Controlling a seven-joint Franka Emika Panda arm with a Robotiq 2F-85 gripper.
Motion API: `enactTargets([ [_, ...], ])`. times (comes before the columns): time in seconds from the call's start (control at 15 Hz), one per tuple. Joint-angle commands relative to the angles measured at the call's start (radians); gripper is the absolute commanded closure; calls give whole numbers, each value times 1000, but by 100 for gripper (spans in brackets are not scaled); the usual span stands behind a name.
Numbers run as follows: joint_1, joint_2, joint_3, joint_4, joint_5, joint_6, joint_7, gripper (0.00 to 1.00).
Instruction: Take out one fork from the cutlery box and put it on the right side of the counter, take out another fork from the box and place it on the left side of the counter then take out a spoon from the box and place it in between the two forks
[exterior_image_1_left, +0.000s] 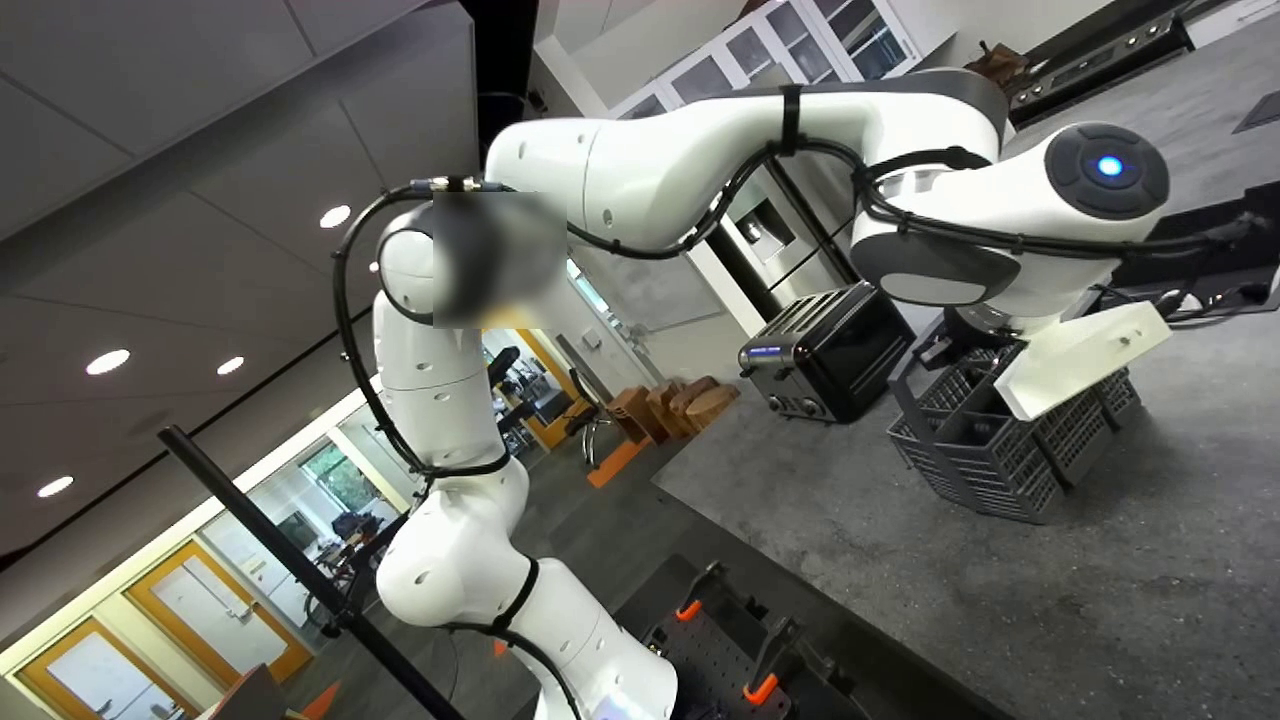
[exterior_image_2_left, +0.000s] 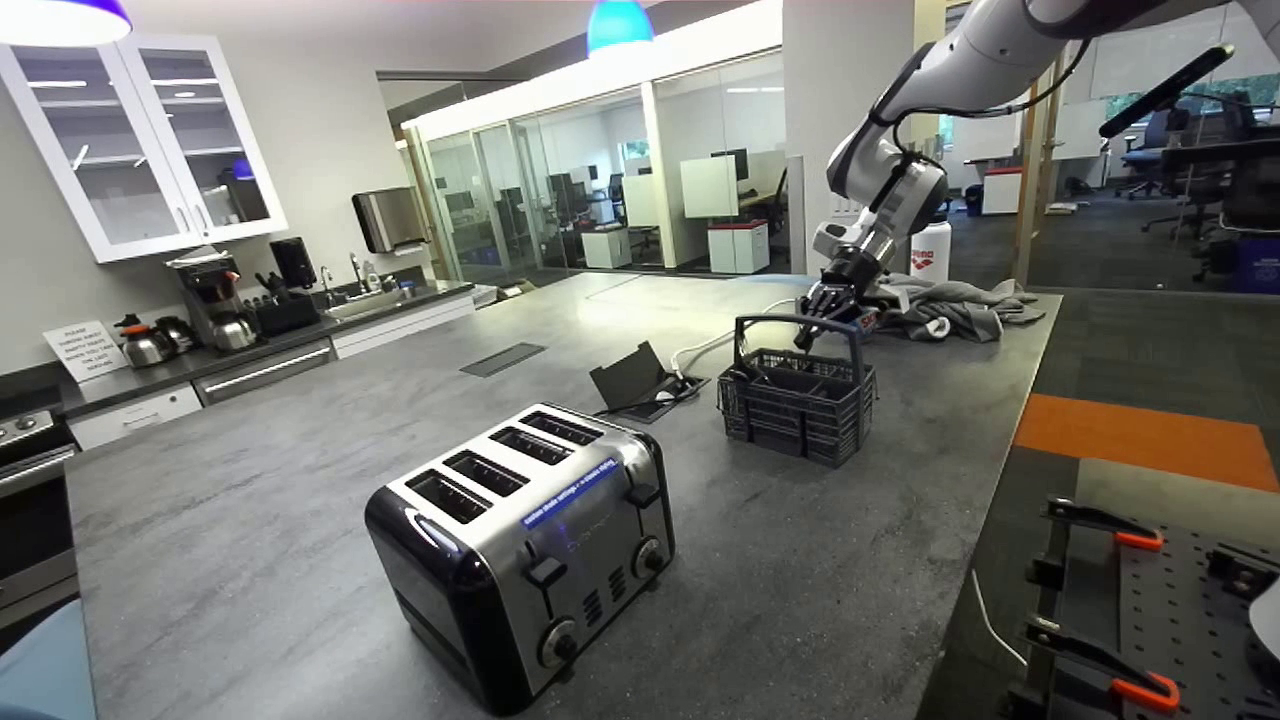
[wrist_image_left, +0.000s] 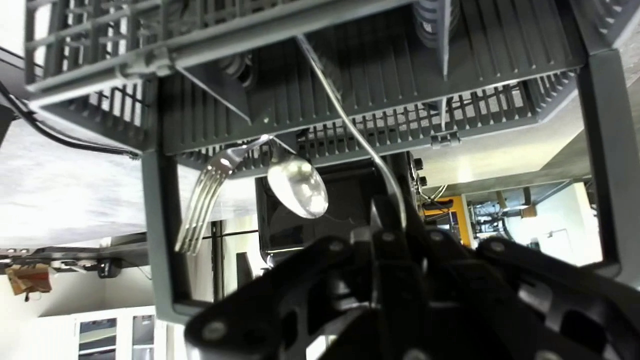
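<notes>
Now the claw (wrist_image_left: 400, 220) pinches the top end of a thin silver piece (wrist_image_left: 345, 115). Its two fingers are squeezed close, with that end between them. The piece shows from its thin side, so I cannot tell which kind it is. It slants up out of the dark box (exterior_image_2_left: 795, 415), and its low end is inside, hidden from sight.

A fork (wrist_image_left: 200, 207) and a spoon (wrist_image_left: 297, 187) stick out of the box too, as the wrist view shows. Their heads poke up past the rim, and they lean near each other. I cannot tell if they touch. The claw is apart from both.

The box stands upright on the grey counter (exterior_image_2_left: 820, 560), in both exterior views. In an exterior view, its handle (exterior_image_2_left: 856, 355) loops up over the top, and the claw shows just behind it.

A white arm (exterior_image_1_left: 680, 150) reaches over the counter and bends down to the box. A pale plate (exterior_image_1_left: 1085, 360) on the arm covers part of the box in an exterior view. A toaster (exterior_image_2_left: 520, 545), black and silver with four slots, stands near the box. A black flap (exterior_image_2_left: 632, 375) in the counter is tipped up near the box. A crumpled grey cloth (exterior_image_2_left: 970, 310) lies on the counter past the claw.
</notes>
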Motion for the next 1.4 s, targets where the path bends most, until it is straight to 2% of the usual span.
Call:
enactTargets([
  [0.0, -17, 34, -14, 45, 51, -56, 37, 99],
  [0.4, -24, 42, -22, 45, 113, -52, 92, 99],
  [1.07, -30, -151, -64, -41, 210, -170, 65, 99],
  [1.27, -3, -218, -97, -82, 268, -82, 113, 99],
  [1.33, 14, -241, -111, -101, 293, -12, 125, 99],
])
